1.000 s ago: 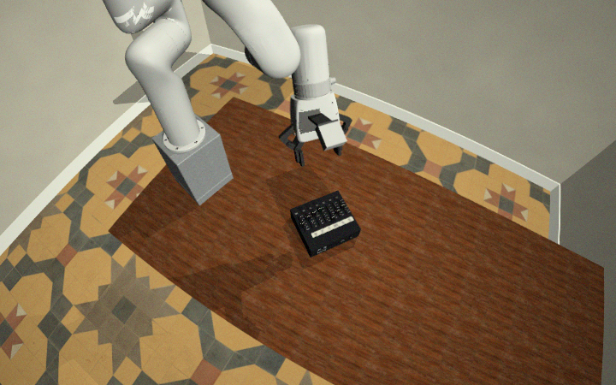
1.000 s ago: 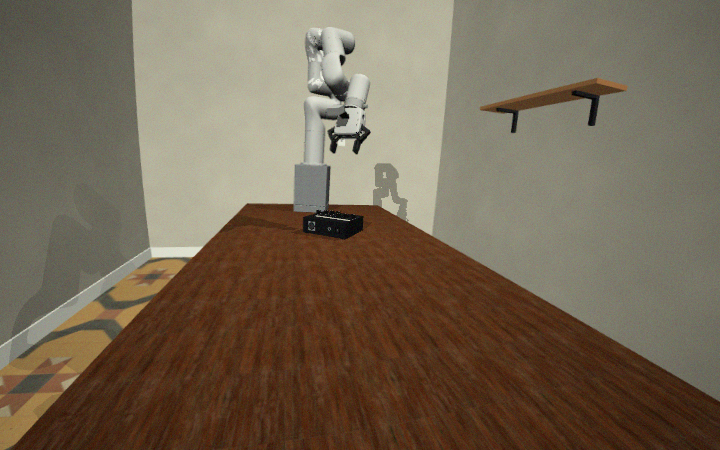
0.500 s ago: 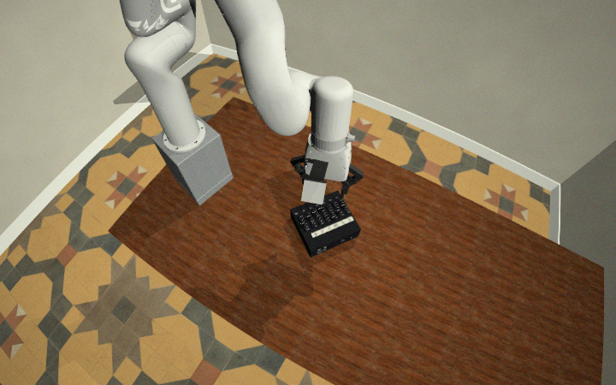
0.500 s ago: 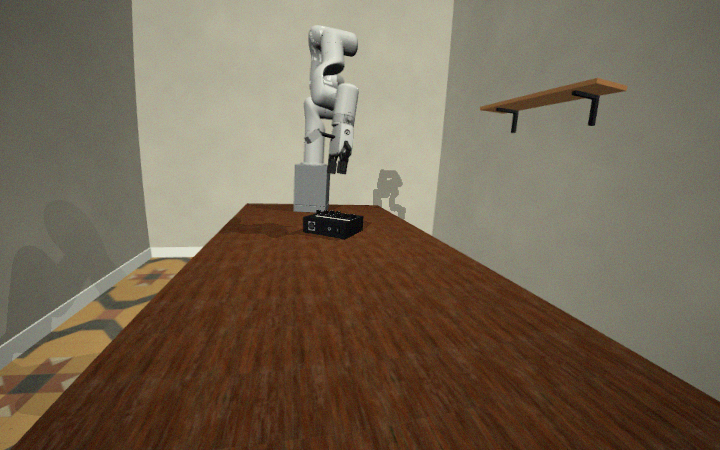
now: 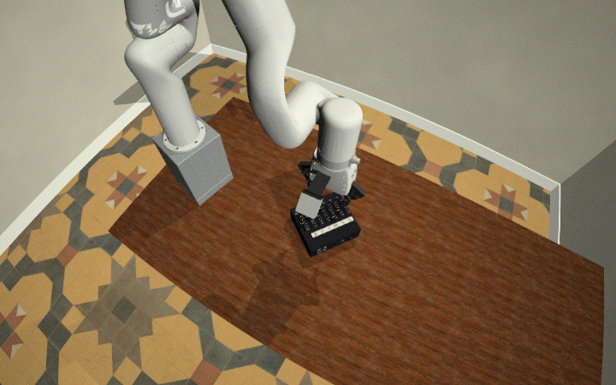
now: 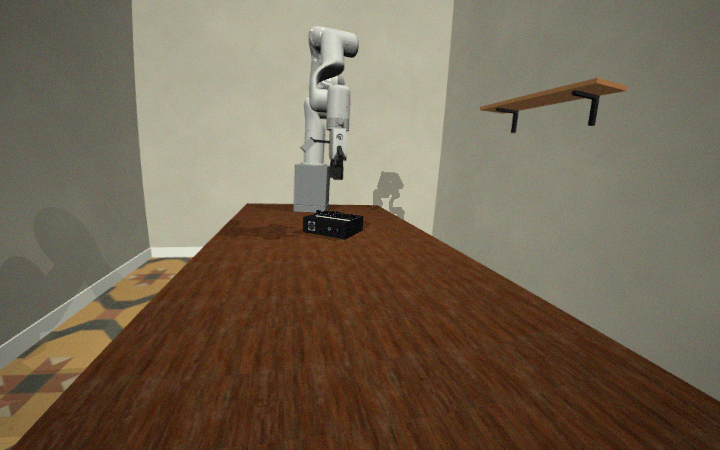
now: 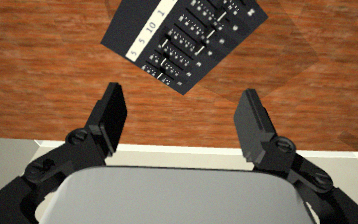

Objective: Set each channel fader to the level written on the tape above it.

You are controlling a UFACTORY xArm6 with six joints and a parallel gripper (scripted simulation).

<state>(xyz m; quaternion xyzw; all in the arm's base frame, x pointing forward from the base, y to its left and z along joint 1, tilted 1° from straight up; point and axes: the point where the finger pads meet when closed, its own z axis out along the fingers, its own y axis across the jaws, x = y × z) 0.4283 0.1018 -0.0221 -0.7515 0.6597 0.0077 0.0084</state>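
Note:
The lighting desk point(image 5: 325, 225) is a small black box standing on the wooden table. In the wrist view it point(image 7: 185, 40) sits tilted at the top and is partly cut off by the frame. Its white tape point(image 7: 147, 32) reads 5, 5, 10, 1 and then runs out of view. Several faders point(image 7: 190, 37) show with caps at different heights. My gripper point(image 5: 331, 184) hangs above the desk's far side, open and empty. In the wrist view its fingers stand wide apart below the desk. From the far camera the gripper point(image 6: 337, 165) hangs well above the desk point(image 6: 333, 223).
The arm's grey base block point(image 5: 198, 165) stands at the table's short end, left of the desk. A wooden wall shelf point(image 6: 553, 95) hangs high on the right wall. The table's edge runs well below the desk in the wrist view point(image 7: 180, 150).

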